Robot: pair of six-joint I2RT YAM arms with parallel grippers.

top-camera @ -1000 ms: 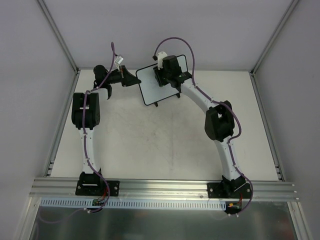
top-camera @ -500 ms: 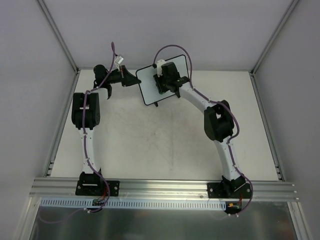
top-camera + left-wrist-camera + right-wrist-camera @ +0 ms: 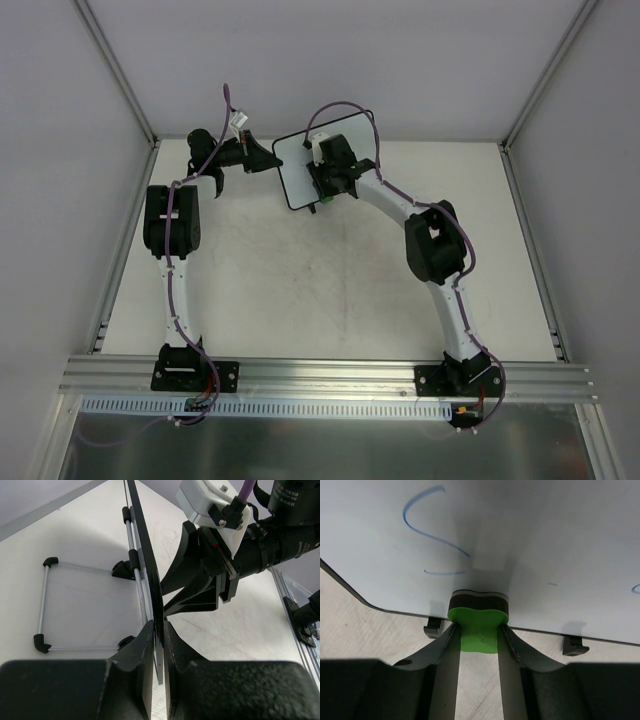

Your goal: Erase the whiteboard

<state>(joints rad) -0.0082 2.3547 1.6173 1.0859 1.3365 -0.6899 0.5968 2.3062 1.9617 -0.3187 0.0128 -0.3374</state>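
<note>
Blue strokes point(image 3: 435, 538) show only from right claw point(image 3: 479, 628), gripping eraser point(image 3: 479, 617); left claw point(image 3: 159, 626) clamps whiteboard point(image 3: 545, 540).

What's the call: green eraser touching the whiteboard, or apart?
Touching. Right wrist view: the green eraser, held in the right gripper, presses its dark felt face against the whiteboard, no gap.

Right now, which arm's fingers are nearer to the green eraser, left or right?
Right. The right fingers grip the green eraser itself, pressing it against the whiteboard. The left fingers clamp the whiteboard's side edge, apart from the eraser.
</note>
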